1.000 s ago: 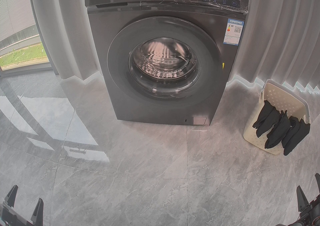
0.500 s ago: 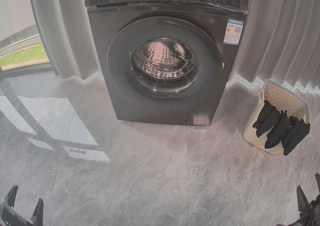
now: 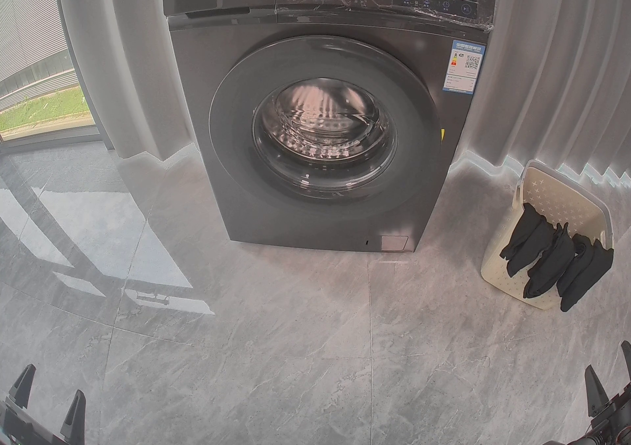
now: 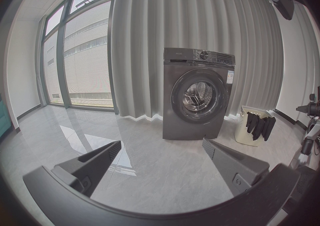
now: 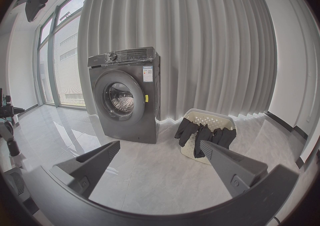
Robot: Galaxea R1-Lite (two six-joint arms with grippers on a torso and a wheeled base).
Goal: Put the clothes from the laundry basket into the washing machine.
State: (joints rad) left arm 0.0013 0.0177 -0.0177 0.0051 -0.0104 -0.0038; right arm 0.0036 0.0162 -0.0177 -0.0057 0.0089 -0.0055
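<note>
Glossy grey tiled floor [image 3: 296,334], pleated white curtain [image 3: 559,59] behind. Against curtain, grey front-loading washing machine [image 3: 322,105]. To its right, cream laundry basket [image 3: 562,197], black clothes [image 3: 552,259] draped over its front rim. Low in front, left gripper [image 3: 52,380] and right gripper [image 3: 608,357] spread wide, empty.

A pale pleated curtain [image 3: 559,72] hangs down to the floor [image 3: 296,348], which is laid in glossy grey marbled tiles. To the left of the curtain stands a tall window [image 3: 33,59], with a strip of grass [image 3: 46,108] outside.
</note>
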